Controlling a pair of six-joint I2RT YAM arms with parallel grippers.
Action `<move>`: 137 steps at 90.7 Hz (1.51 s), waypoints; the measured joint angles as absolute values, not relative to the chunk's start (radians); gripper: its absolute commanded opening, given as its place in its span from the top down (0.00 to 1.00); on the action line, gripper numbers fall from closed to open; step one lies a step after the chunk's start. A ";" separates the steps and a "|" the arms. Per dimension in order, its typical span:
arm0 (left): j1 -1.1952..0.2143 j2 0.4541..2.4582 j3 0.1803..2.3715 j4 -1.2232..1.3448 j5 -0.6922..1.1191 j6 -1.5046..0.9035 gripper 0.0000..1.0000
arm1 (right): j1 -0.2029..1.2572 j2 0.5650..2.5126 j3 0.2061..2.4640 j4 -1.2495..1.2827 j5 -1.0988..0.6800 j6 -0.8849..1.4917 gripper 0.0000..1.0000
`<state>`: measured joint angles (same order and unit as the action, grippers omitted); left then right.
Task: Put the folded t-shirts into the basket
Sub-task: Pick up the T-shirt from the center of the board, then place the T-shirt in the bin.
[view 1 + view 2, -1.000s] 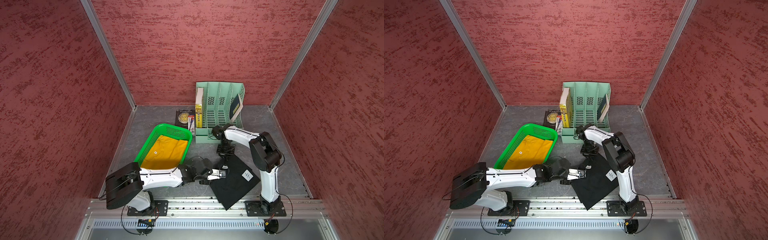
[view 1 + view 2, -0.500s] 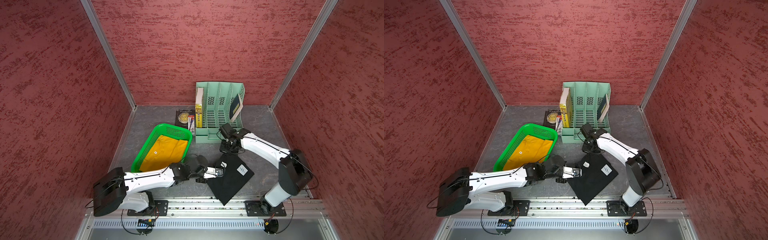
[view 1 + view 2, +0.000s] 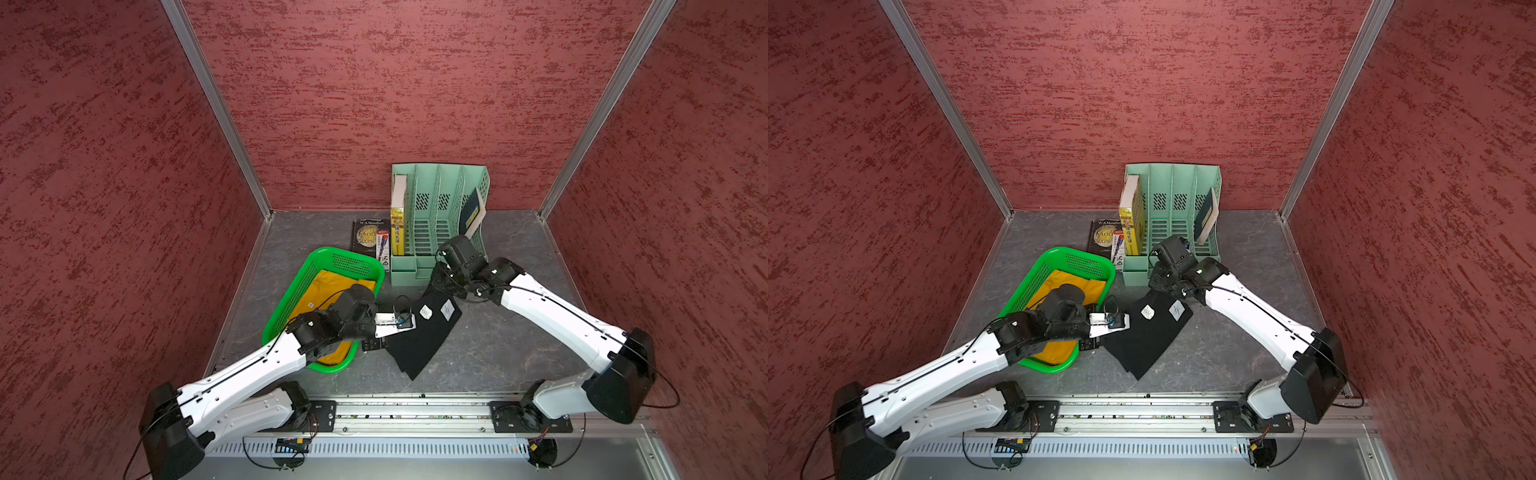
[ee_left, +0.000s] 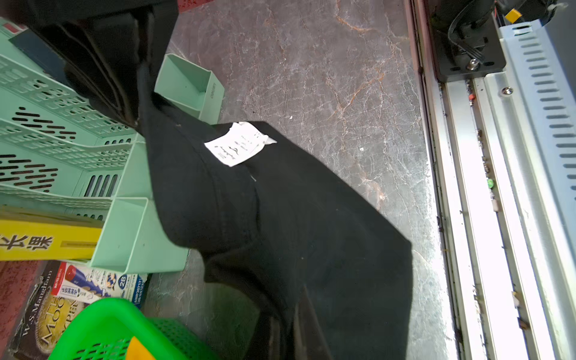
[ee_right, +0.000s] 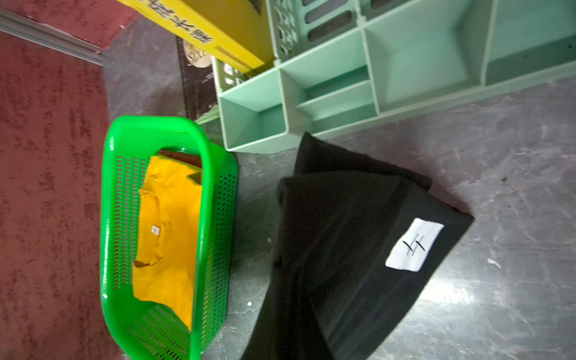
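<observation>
Top views — black t-shirt [image 3: 422,336] hangs above the bench [image 3: 498,357] just beside the green basket [image 3: 280,311], two edges lifted. Left tool [image 3: 379,345] clamps its basket-side edge; right tool [image 3: 441,287] clamps the far corner by the mint file organiser [image 3: 440,199]. Mustard t-shirt [image 3: 322,286] already inside the basket.

Left wrist — far corner hangs raised against the organiser; white label [image 4: 238,143] faces up.

Right wrist — cloth gathers toward the lens; a strip of dark red t-shirt [image 5: 182,156] shows under the mustard one.

Your step, as I read it: carrying the last shirt over. Next, you raise both ends together, clear the rim, lower it flat, then let go.
</observation>
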<state>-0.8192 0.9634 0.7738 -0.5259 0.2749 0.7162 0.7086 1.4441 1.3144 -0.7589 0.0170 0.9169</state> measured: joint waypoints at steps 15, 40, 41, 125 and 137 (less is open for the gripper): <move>-0.693 0.862 0.804 -0.649 0.349 0.731 1.00 | 0.768 1.535 1.444 -0.744 0.024 0.895 1.00; -0.563 0.768 0.830 -0.798 0.381 0.735 1.00 | 0.854 1.766 1.704 -0.738 0.035 0.823 1.00; -0.557 0.766 0.831 -0.804 0.380 0.734 1.00 | 0.857 1.775 1.715 -0.737 0.033 0.821 1.00; -0.134 0.780 0.807 -0.939 0.155 0.774 1.00 | 0.883 2.439 2.413 -0.772 -0.179 0.855 1.00; -0.114 0.776 0.770 -0.945 0.115 0.784 1.00 | 0.889 2.468 2.413 -0.743 -0.213 0.889 1.00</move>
<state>-0.1143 0.7757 0.7696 -0.9447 0.1154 0.7841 0.8886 2.4676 2.4126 -0.7425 -0.2127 0.8894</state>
